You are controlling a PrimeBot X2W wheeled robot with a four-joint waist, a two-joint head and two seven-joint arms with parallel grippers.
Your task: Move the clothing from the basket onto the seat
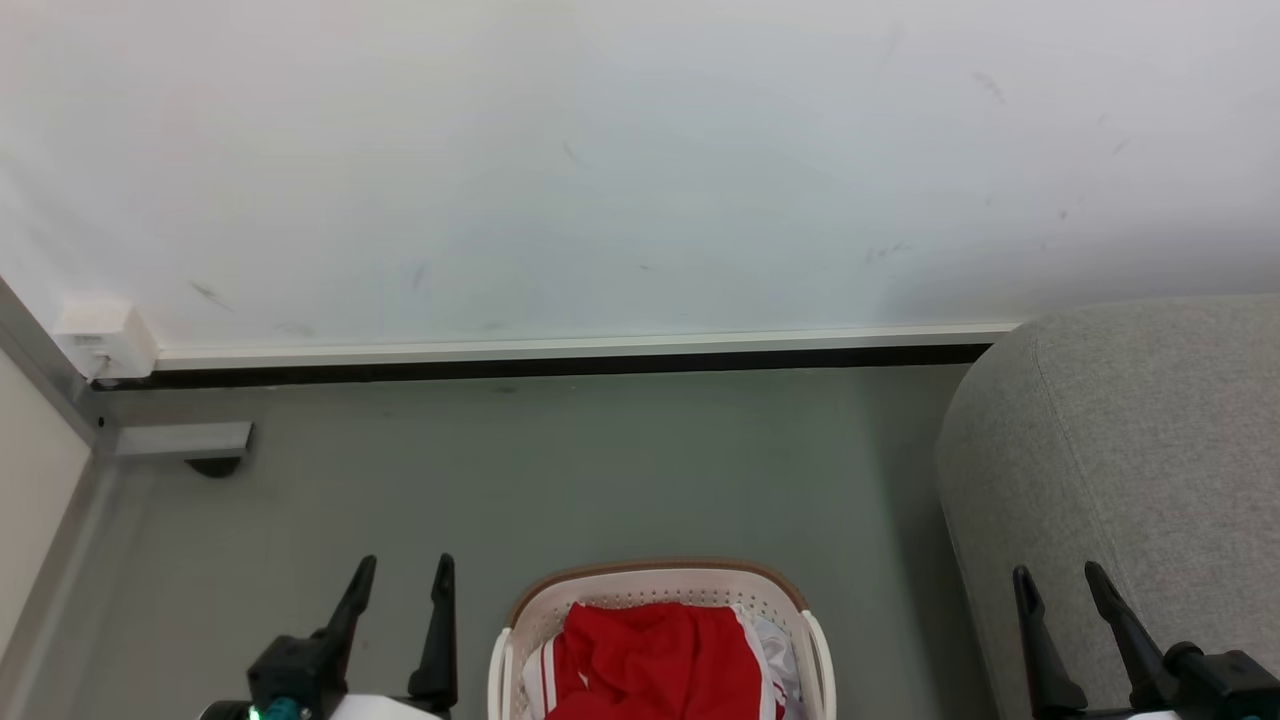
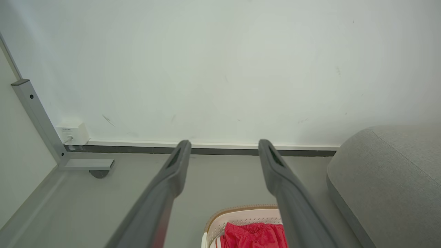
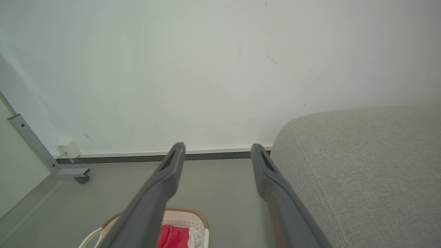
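Far off at ten o'clock in the head view, a small white box (image 1: 100,335) sits low on the wall (image 1: 640,150); it has no part in the job. Down at seven o'clock the left gripper (image 1: 405,572) hangs over the grey floor (image 1: 600,470), its two dark fingers spread wide with nothing between them. Its own wrist camera shows the same open gap.

At six o'clock, straight in front of the robot, the basket (image 1: 655,572) stands on the floor. The clothing (image 1: 650,650) lies bunched inside it, a red heap with white stripes at its left edge and something pale tucked in at its right. No finger touches the basket or the cloth.

At five o'clock the right gripper (image 1: 1056,578) is spread just as wide and just as empty, its fingers showing against the near side of the sofa (image 1: 1130,450). The sofa fills the four o'clock corner, a little apart from the basket, and the part I can see has nothing red on it.

To my eye the job has hardly begun: all the red I can see is in the basket, with none lifted and none on the sofa. The whole of it is left to do, reaching in, taking hold, carrying across towards three o'clock and letting go. That may take more than one trip, since I can't tell how many pieces are in the heap
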